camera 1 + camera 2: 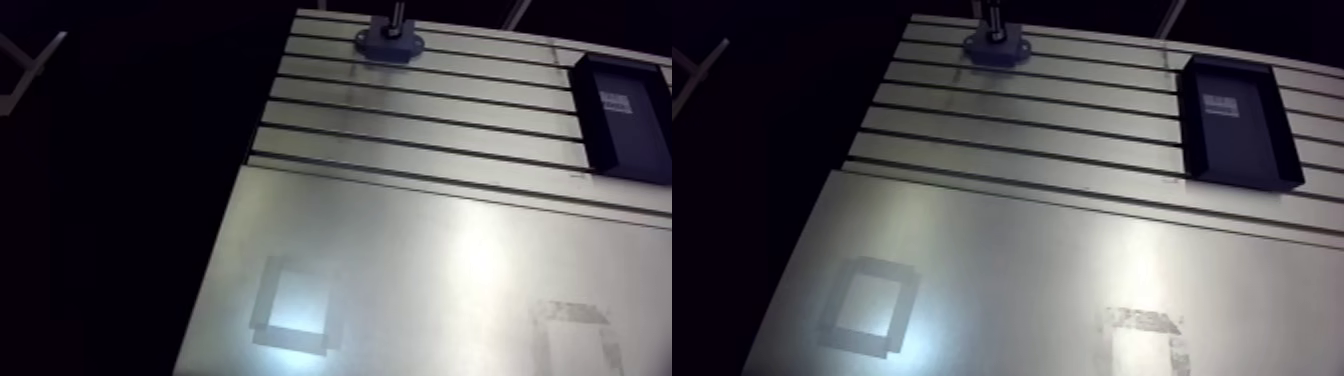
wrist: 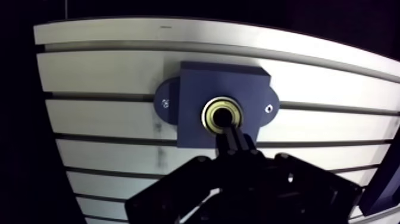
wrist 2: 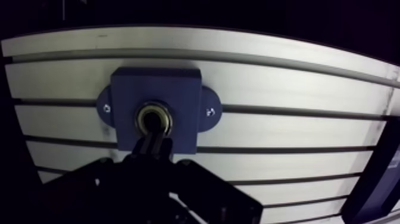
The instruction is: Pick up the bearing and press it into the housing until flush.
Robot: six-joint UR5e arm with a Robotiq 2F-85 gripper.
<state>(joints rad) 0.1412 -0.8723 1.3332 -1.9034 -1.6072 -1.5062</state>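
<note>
The slotted table (image 1: 420, 250) lies pale against a dark room, and the blue housing (image 2: 196, 95) sits near its far edge. The bearing (image 2: 206, 114) sits in the housing's bore and shows as a brass ring. My gripper (image 2: 225, 124) has its fingers pressed together, tips right over the ring's centre, so I judge any push runs straight down the bore. Only the wrist view shows the ring, and I can't tell whether it is flush. The arm view adds a black tray (image 1: 1237, 125), well apart.
</note>
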